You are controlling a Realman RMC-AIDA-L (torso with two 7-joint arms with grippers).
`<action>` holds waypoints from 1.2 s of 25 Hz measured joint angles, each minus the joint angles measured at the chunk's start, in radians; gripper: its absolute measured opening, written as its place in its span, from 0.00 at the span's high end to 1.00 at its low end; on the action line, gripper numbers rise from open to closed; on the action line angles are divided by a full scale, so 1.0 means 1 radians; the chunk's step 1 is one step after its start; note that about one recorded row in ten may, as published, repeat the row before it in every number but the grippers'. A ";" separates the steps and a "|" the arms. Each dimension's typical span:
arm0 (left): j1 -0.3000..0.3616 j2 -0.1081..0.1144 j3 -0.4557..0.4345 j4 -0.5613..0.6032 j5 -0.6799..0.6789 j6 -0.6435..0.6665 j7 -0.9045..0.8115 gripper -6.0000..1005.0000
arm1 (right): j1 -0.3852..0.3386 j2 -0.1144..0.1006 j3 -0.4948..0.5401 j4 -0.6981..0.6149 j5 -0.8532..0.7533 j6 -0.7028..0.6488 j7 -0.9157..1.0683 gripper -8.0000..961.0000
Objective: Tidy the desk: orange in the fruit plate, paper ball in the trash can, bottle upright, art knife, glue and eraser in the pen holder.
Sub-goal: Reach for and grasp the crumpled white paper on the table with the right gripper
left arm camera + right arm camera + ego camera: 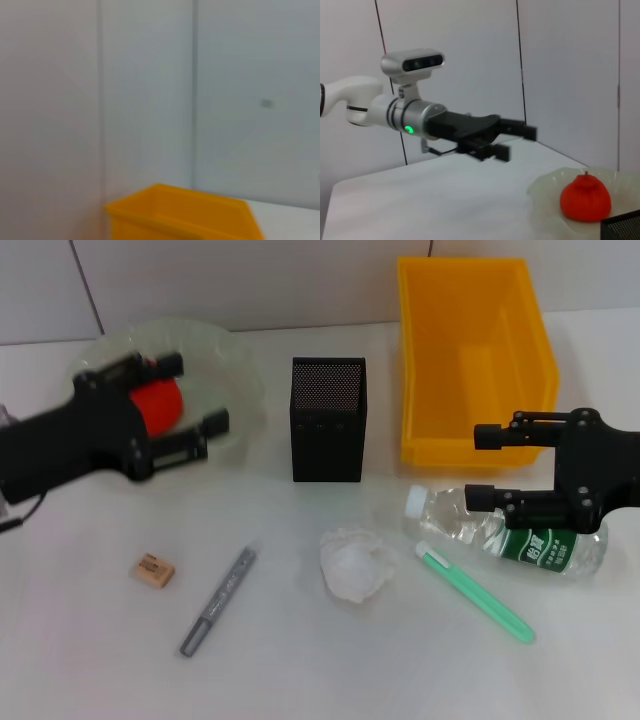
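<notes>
A: Where is the orange (pixel 160 406) found?

B: It is seen resting in the fruit plate (pixel 235 365) at the far left of the table (pixel 90 660). The left gripper (pixel 195 400) is held above it with its fingers apart, and nothing is gripped between them, so that step is judged done.

A: And what is taken to be in hand now?

B: The bottle (pixel 505 535), most likely. It is lying on its side at the near right, cap toward the left, just in front of the yellow bin (pixel 470 360). The right gripper (pixel 485 466) is held over it, fingers spread wide, nothing clamped.

A: What is called for by the next move?

B: The right gripper would have to be lowered around the bottle's body, closed, and the bottle tipped onto its base. Care is needed, as the green knife (pixel 475 592) is lying just beside it.

A: What else is left?

B: The paper ball (pixel 355 562) is still on the table, near the middle, in front of the black mesh pen holder (pixel 328 420). The eraser (pixel 152 570) and the grey glue pen (pixel 218 600) are lying at the near left, well apart from the holder, which is yet to be filled.
</notes>
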 joint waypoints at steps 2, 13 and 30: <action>0.007 0.011 -0.001 0.019 0.052 0.068 -0.053 0.17 | 0.000 -0.001 0.006 -0.003 -0.007 -0.003 0.003 0.26; 0.010 0.041 -0.005 0.060 0.142 0.251 -0.153 0.17 | -0.014 -0.003 0.013 -0.077 -0.105 -0.013 0.084 0.26; -0.016 0.020 0.001 0.062 0.216 0.369 -0.199 0.18 | 0.124 -0.003 -0.009 -0.283 -0.343 -0.027 0.496 0.26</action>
